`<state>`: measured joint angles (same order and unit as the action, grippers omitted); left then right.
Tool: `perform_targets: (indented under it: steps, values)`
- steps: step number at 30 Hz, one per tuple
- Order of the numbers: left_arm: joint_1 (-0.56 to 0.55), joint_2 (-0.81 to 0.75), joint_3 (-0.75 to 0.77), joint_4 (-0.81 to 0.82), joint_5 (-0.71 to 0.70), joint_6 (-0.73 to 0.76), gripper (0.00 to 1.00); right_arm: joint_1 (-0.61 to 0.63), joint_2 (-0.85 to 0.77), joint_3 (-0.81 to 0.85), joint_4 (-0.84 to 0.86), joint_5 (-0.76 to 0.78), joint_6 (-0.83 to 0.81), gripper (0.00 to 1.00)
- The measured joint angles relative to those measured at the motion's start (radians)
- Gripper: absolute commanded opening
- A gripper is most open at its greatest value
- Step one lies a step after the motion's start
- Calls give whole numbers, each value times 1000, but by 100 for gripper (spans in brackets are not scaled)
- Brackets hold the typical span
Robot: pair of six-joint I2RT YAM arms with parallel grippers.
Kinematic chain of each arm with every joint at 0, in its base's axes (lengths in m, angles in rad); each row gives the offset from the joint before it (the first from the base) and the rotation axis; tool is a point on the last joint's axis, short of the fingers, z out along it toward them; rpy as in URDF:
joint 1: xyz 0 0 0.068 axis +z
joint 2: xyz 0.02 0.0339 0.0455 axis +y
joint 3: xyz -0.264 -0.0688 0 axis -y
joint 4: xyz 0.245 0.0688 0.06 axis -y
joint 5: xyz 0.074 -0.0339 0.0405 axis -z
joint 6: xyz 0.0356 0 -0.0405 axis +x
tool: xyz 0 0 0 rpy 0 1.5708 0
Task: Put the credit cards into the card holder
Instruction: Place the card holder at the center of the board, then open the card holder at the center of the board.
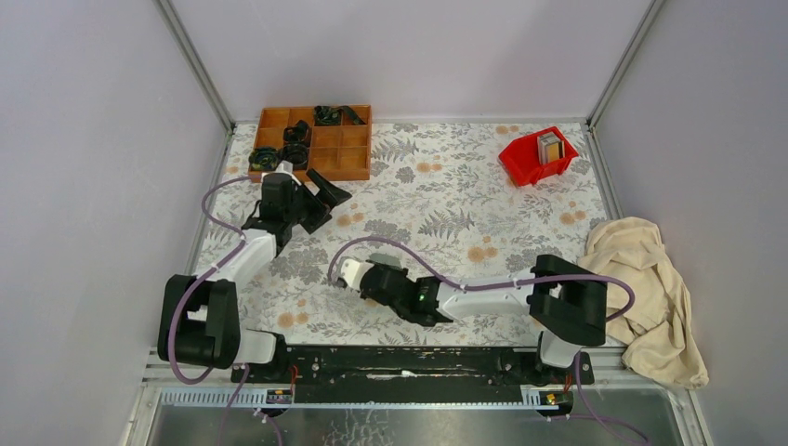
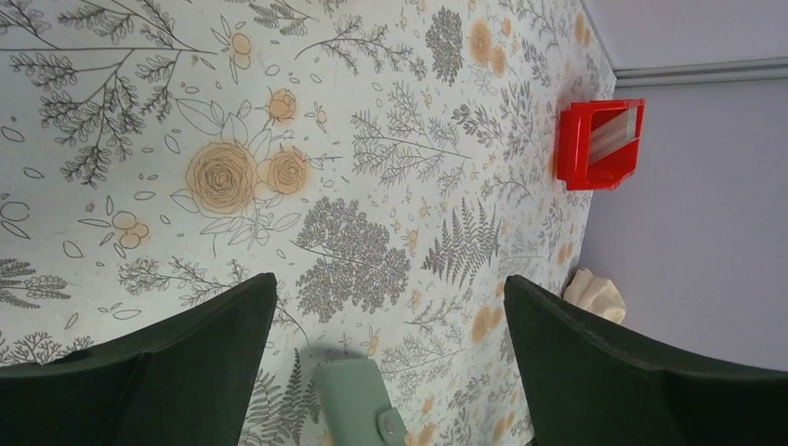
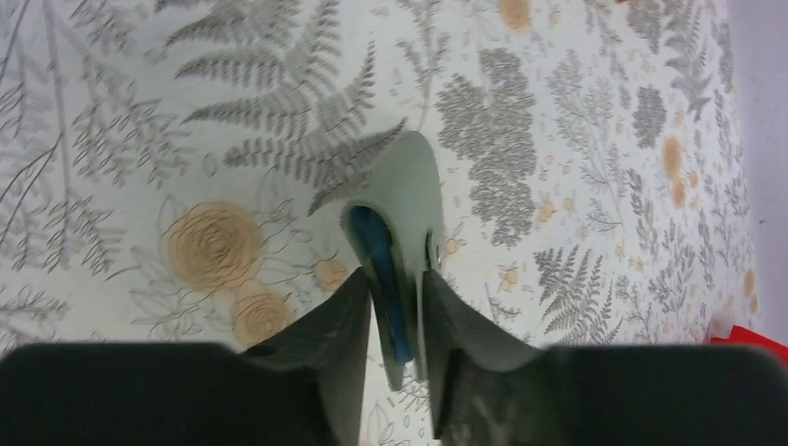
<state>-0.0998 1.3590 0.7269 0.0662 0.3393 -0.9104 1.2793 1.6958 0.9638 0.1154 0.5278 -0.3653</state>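
Your right gripper (image 3: pixel 395 281) is clenched on the card holder (image 3: pixel 409 181). It pinches the sage-green wallet edge-on near 1 end, and the wallet's long axis runs straight out from the fingers. A blue strip (image 3: pixel 383 269) shows inside the fold; you cannot tell from here whether it is a card.

The relation that matters is the gap to the credit cards (image 1: pixel 550 146). They stand on edge in the red bin (image 1: pixel 520 165) at the far right of the table (image 1: pixel 446 214), well apart from both grippers. From the held wallet they lie away to the right and farther back.

Your right arm lies low, its forearm stretched leftward across the near-middle of the table, so its wrist points away from the bin. Your left gripper (image 2: pixel 390 288) is spread wide and holds nothing. That arm reaches forward, and its gripper is just beside the near right corner of the wooden tray (image 1: pixel 353 165). Its camera faces along the table toward the bin, so this free hand looks the likelier 1 to fetch a card.
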Motion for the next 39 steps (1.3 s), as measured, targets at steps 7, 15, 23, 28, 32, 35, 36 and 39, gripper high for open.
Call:
perform_targets:
  steps: [7, 15, 23, 28, 32, 35, 36, 39]
  values:
    - [0, -16, -21, -5, 29, -11, 100, 52, -4, -26, -92, 14, 136, 60]
    - [1, -56, -85, -5, 62, -24, 96, 68, -149, -13, -241, 14, 341, 63]
    - [-29, -148, -168, 16, 111, -33, 72, 69, -142, 109, -317, 66, 504, 61]
    - [-91, -189, -228, 22, 117, -35, 50, 62, -98, 149, -336, 122, 584, 52]
    - [-150, -216, -277, 25, 108, -34, 42, 30, -52, 172, -386, 114, 667, 52]
    - [-177, -235, -310, 26, 100, -36, 38, -18, -33, 172, -410, 73, 722, 52]
    - [-181, -237, -317, 27, 98, -37, 36, -35, -30, 172, -415, 55, 737, 53]
    - [-195, -236, -338, 36, 92, -39, 31, -79, -27, 172, -417, 2, 773, 58]
